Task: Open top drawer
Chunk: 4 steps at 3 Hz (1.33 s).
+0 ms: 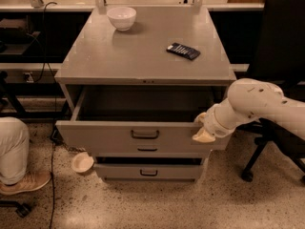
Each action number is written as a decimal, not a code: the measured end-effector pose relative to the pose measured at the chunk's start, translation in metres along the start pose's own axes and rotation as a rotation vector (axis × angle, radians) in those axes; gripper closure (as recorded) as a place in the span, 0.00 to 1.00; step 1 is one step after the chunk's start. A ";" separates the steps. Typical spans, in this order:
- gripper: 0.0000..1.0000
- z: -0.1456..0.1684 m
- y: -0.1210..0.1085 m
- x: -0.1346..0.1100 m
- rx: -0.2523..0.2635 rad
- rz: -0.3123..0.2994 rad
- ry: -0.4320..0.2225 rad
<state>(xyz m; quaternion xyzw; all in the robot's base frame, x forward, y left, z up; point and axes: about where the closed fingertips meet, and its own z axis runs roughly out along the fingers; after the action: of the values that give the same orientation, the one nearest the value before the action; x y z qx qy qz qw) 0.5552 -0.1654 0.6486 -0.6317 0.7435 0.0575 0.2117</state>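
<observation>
The top drawer (105, 136) of the grey metal cabinet stands pulled out towards me. Its tall front carries a small dark bar handle (145, 134) at the centre, and its plain grey inside (143, 101) shows. My gripper (203, 129), cream-coloured at the end of the white arm (252, 104), is at the right end of the drawer's front, against its top edge. Two shallower drawers sit below: the middle one (147, 150) is shut and the bottom one (148, 171) is slightly out.
On the cabinet top (143, 46) stand a white bowl (121, 17) at the back left and a dark flat device (183, 51) at the right. A black office chair (279, 42) is at the right. A person's leg and shoe (19, 175) are at the left. A small white dish (82, 162) lies on the floor.
</observation>
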 end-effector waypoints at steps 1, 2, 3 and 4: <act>0.99 -0.005 -0.001 -0.002 0.000 0.000 0.000; 1.00 -0.005 -0.001 -0.002 0.000 0.000 0.000; 1.00 -0.017 0.019 -0.004 0.030 0.029 0.015; 1.00 -0.017 0.021 -0.004 0.031 0.033 0.016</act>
<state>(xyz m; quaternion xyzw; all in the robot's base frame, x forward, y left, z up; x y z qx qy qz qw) 0.5307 -0.1640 0.6617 -0.6166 0.7562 0.0442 0.2147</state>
